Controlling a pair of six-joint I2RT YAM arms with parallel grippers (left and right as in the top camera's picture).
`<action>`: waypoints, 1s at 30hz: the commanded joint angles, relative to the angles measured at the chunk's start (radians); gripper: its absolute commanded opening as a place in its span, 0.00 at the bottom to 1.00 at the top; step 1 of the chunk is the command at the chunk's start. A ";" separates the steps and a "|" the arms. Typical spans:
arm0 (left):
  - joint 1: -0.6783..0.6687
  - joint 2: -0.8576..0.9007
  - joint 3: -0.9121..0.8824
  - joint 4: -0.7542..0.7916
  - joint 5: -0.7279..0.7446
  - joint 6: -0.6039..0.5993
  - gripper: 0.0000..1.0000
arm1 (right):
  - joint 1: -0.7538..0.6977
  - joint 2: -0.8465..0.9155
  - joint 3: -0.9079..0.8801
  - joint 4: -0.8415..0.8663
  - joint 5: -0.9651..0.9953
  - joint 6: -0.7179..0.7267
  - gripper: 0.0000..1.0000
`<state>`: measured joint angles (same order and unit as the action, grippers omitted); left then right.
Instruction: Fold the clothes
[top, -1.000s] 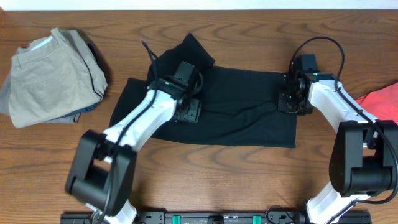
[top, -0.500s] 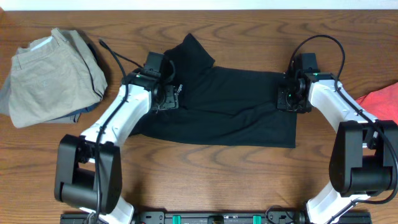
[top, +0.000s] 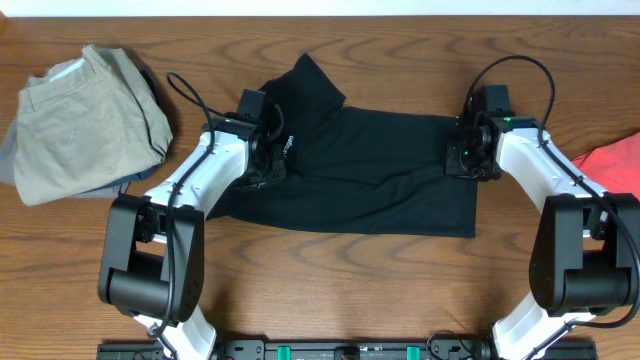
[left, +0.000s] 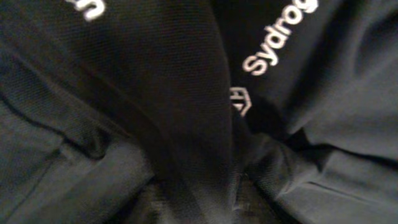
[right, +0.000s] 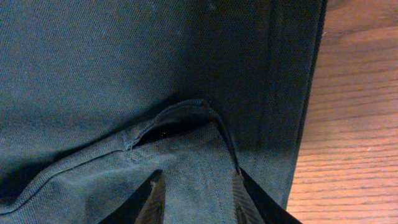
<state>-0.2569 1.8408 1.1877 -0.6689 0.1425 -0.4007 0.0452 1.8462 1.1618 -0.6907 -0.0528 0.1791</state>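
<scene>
Shirt (top: 380, 170), flat on surface (top: 330, 290), is at the grasping step: right jaws sit part open over a hem fold, left jaws' state cannot be told amid cloth; next move likely needs a sure grip by both, then a joint lift.

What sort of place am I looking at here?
Probably a robotics lab bench for laundry-folding trials: a left arm and right arm mounted at a wooden table, a black T-shirt spread between them, khaki trousers piled aside.
</scene>
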 joint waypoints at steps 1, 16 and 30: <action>0.003 0.006 -0.006 0.020 0.005 -0.002 0.14 | 0.001 -0.011 -0.006 0.003 -0.004 0.007 0.33; 0.085 -0.025 -0.005 0.215 0.145 -0.048 0.06 | -0.001 -0.011 -0.006 0.060 -0.042 0.007 0.38; 0.089 -0.025 -0.005 0.211 0.134 -0.073 0.06 | -0.005 -0.011 -0.061 0.105 -0.015 0.000 0.32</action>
<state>-0.1719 1.8385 1.1870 -0.4561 0.2787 -0.4656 0.0452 1.8462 1.1278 -0.6022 -0.0784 0.1783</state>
